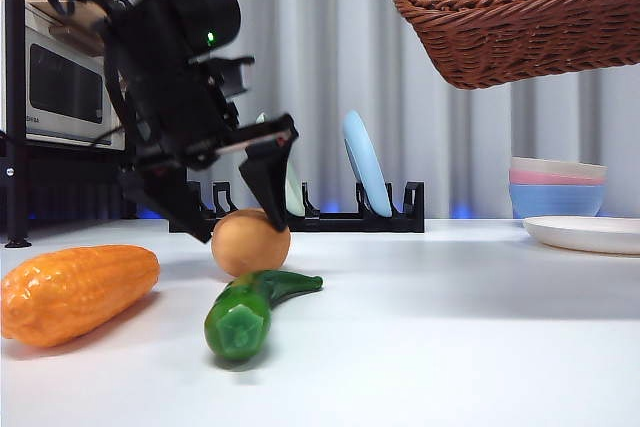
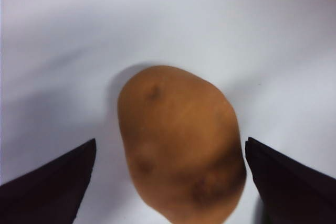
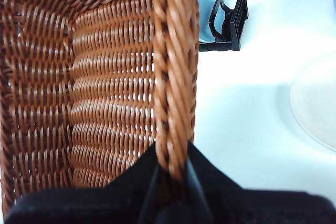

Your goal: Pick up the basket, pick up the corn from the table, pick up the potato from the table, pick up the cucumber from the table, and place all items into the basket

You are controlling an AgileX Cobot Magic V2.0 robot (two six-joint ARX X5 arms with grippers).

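Observation:
My left gripper (image 1: pixel 230 202) is open and hangs over the tan potato (image 1: pixel 250 242) on the white table (image 1: pixel 450 327), one jaw on each side of it without touching; the potato fills the left wrist view (image 2: pixel 178 140). The orange corn (image 1: pixel 75 292) lies at the front left. The dark-green cucumber (image 1: pixel 250 309) lies in front of the potato, cut end toward the camera. My right gripper (image 3: pixel 170 174) is shut on the braided rim of the brown wicker basket (image 3: pixel 105 93), which hangs tilted in the air at the upper right (image 1: pixel 520 12). The basket's inside shows nothing in it.
A black dish rack (image 1: pixel 330 215) with a light-blue plate (image 1: pixel 365 162) stands behind the potato. Stacked pastel bowls (image 1: pixel 558 185) and a white plate (image 1: pixel 590 233) sit at the right. A microwave (image 1: pixel 60 77) stands on a shelf at the left.

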